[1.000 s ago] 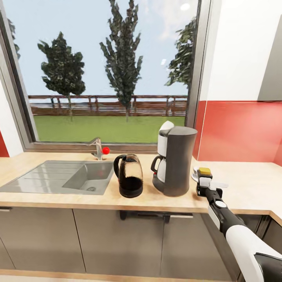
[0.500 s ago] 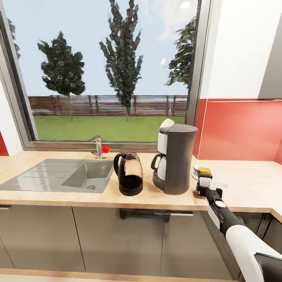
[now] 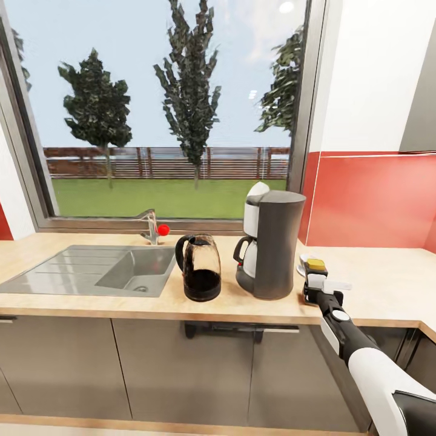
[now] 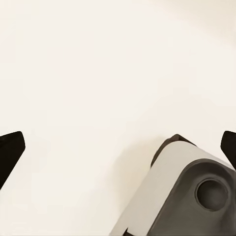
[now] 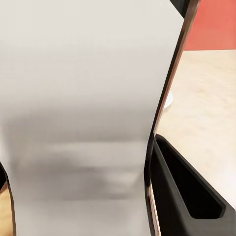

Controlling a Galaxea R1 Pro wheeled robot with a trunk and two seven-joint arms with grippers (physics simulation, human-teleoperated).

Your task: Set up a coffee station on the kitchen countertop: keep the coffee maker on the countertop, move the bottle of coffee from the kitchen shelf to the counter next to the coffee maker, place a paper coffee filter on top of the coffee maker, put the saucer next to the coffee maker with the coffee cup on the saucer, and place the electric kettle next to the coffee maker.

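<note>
Bottle of coffee (image 3: 316,266), marked by its yellow-orange cap, stands on the light wood counter (image 3: 387,290) just to the right of the coffee maker (image 3: 272,245), and the right end effector (image 3: 317,284) is clamped on it from the near side. In the right wrist view the bottle's pale label (image 5: 88,113) sits close up between the dark fingers (image 5: 184,196), with the counter and a red wall panel beyond. Just behind the bottle, a sliver of the white saucer (image 3: 300,270) shows with the coffee cup (image 3: 304,260) on it, both largely hidden by the coffee maker and the bottle. A white rounded shape, apparently the paper coffee filter (image 3: 257,191), rests atop the coffee maker at its left rear. The electric kettle (image 3: 199,268) stands just to the coffee maker's left, apart from it, and the grey sink (image 3: 91,272) lies further left beneath the window. The left end effector (image 4: 118,147) has its fingers spread wide, gripping nothing, against a plain pale surface.
</note>
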